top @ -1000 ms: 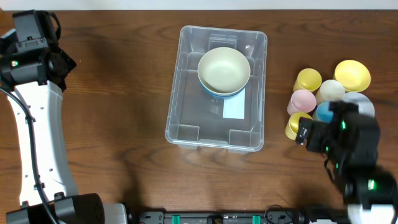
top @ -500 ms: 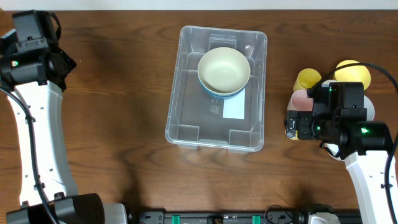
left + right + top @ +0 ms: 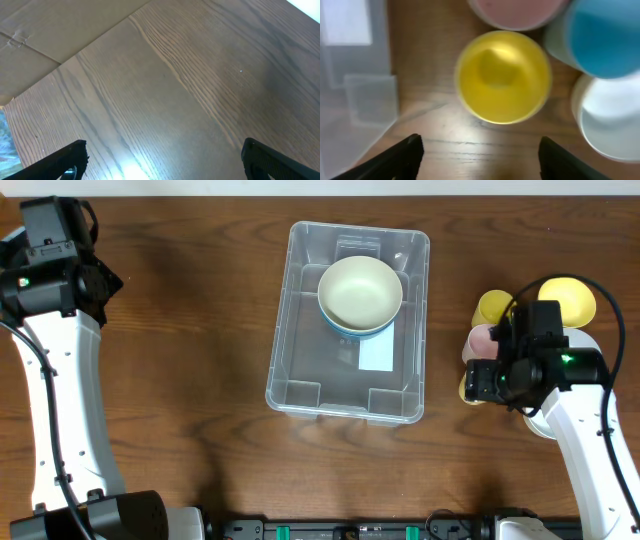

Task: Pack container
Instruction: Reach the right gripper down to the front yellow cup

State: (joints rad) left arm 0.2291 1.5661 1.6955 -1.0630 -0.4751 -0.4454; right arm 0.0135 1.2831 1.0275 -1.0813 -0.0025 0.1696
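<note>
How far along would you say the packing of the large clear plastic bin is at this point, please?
Done: a cream bowl nested in a blue bowl sits inside the large clear rectangular plastic container. In hand: the right gripper hovers open over a small yellow plastic cup, not yet gripping it. Left: that cup, plus another yellow cup, the pink cup, blue cup, cream cup, yellow bowl and whitish bowl outside the container.

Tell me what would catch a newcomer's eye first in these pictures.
The clear container in the middle of the table draws the eye, with a cream bowl nested in a blue bowl at its far end. To its right huddle pastel cups, and the right gripper hangs open over a yellow cup.
</note>
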